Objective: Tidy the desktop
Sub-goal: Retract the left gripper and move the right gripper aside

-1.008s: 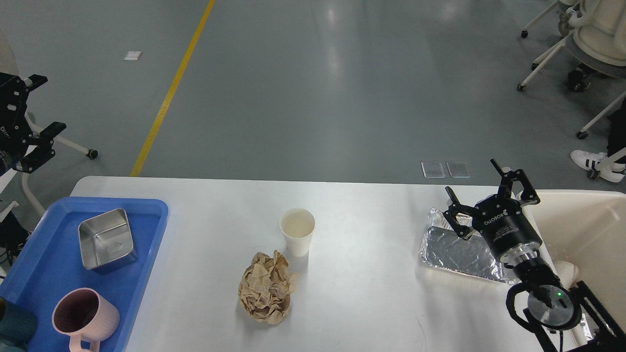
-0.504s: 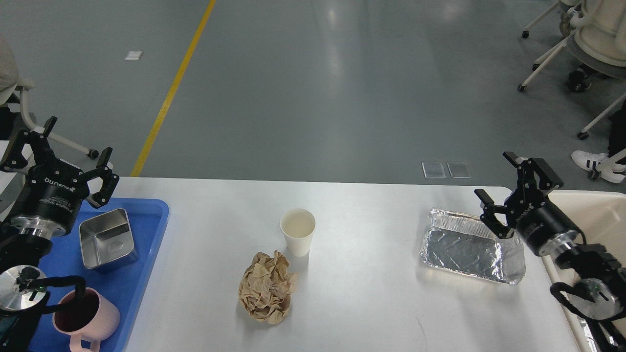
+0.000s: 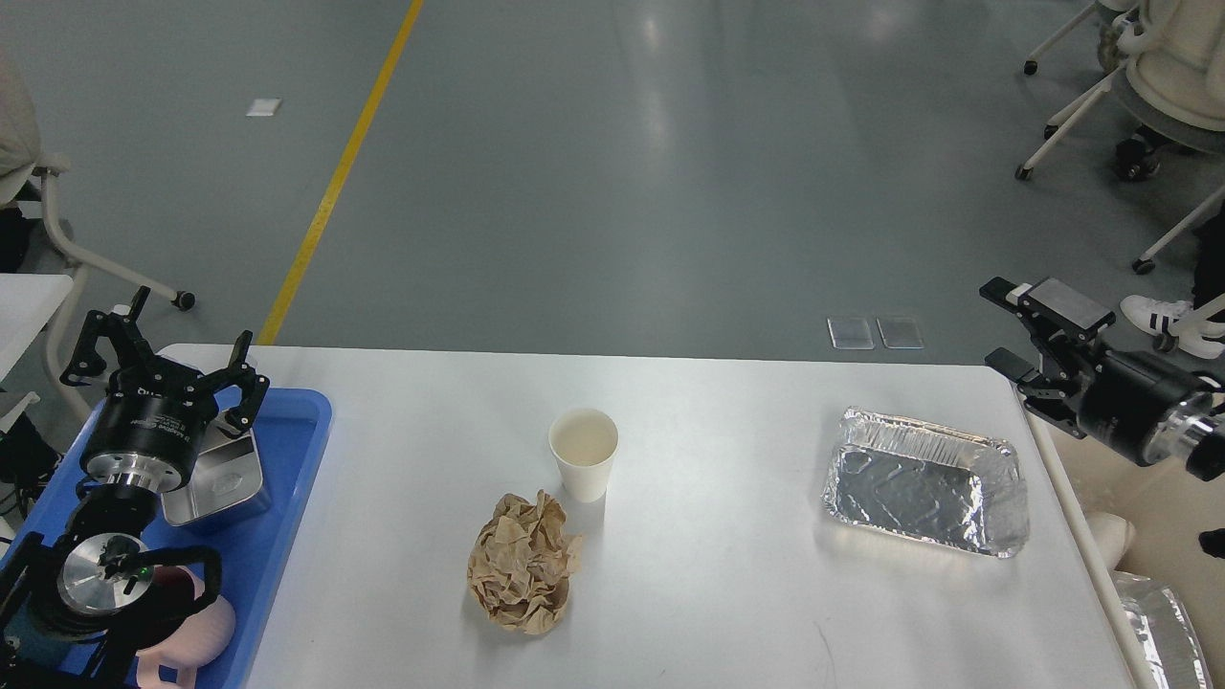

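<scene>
The white desktop point(image 3: 727, 421) holds a white paper cup point(image 3: 584, 453) in the middle, a crumpled brown paper ball point(image 3: 523, 563) just in front of it, and an empty foil tray point(image 3: 926, 481) at the right. My left gripper point(image 3: 167, 340) is open and empty above the far edge of the blue tray point(image 3: 287, 498). My right gripper point(image 3: 1016, 332) is open and empty, past the table's right edge, above and to the right of the foil tray.
The blue tray holds a square steel container point(image 3: 220, 478) and a pink mug point(image 3: 196, 627), both partly hidden by my left arm. A cream bin point(image 3: 1148, 498) stands at the right with foil point(image 3: 1163, 622) in it. Chairs stand on the floor beyond.
My left gripper has come in from the left and now sits over the blue tray. My right gripper has swung right, off the foil tray and past the table's edge.
</scene>
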Controlling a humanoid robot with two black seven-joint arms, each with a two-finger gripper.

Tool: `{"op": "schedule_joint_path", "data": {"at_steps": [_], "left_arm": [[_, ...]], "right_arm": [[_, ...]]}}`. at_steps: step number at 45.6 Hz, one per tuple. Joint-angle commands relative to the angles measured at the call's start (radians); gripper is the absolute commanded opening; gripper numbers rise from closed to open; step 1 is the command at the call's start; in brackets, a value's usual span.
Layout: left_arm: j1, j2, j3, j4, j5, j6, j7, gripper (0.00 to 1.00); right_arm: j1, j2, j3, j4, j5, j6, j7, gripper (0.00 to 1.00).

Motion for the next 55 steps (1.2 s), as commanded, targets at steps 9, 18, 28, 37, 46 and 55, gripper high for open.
{"op": "schedule_joint_path", "data": {"at_steps": [9,18,28,37,46,55], "left_arm": [[-0.004,0.000,0.096,0.056,0.000,-0.013,0.004,0.97],[-0.009,0.006,0.114,0.057,0.007,-0.010,0.002,0.97],[-0.029,0.016,0.148,0.067,0.055,-0.010,-0.001,0.97],[-0.035,0.017,0.150,0.076,0.115,-0.011,-0.010,0.97],[-0.044,0.020,0.148,0.084,0.170,-0.011,-0.015,0.97],[-0.043,0.017,0.150,0.085,0.190,-0.011,-0.032,0.97]], "right_arm": [[-0.029,-0.327,-0.032,0.102,-0.204,0.018,0.005,1.00],[-0.018,-0.471,-0.162,0.159,-0.377,0.046,0.005,1.00],[-0.016,-0.553,-0.259,0.175,-0.570,0.046,0.005,1.00],[-0.012,-0.646,-0.264,0.227,-0.580,0.041,0.019,1.00],[-0.012,-0.659,-0.273,0.227,-0.609,0.035,0.034,1.00],[-0.015,-0.559,-0.359,0.166,-0.632,0.041,0.016,1.00]]}}
